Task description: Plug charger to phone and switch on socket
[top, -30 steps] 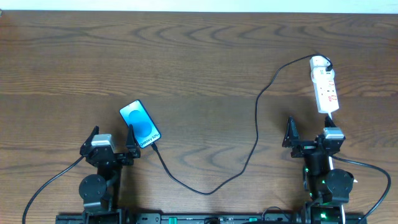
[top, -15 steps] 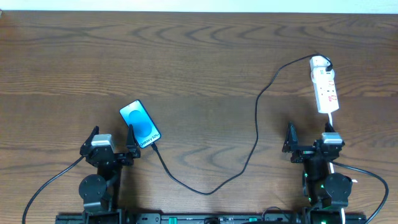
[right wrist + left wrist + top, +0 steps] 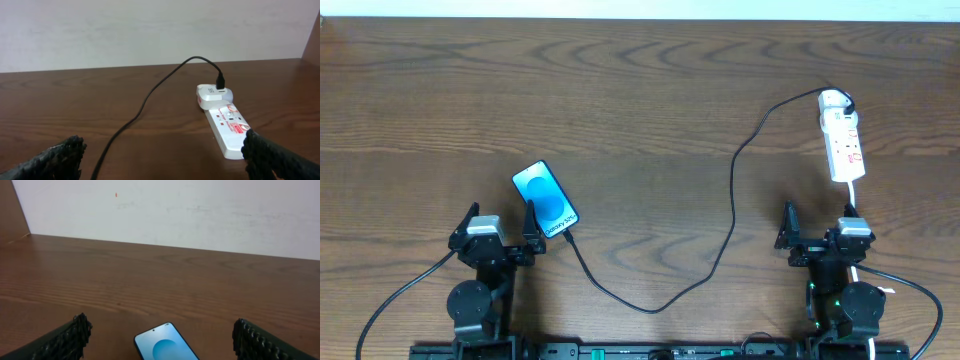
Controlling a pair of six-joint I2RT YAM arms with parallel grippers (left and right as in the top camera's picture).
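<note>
My left gripper [image 3: 501,222] and right gripper [image 3: 820,232] gape empty. The blue-screened, black-edged phone [image 3: 546,201] reads "Galaxy S25", and the cable [image 3: 650,305] meets its end.

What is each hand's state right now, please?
Left hand: open, holding nothing.
Right hand: open, holding nothing.

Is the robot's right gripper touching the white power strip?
Apart. The overhead view shows a gap between the open right gripper and the near end of the power strip.
</note>
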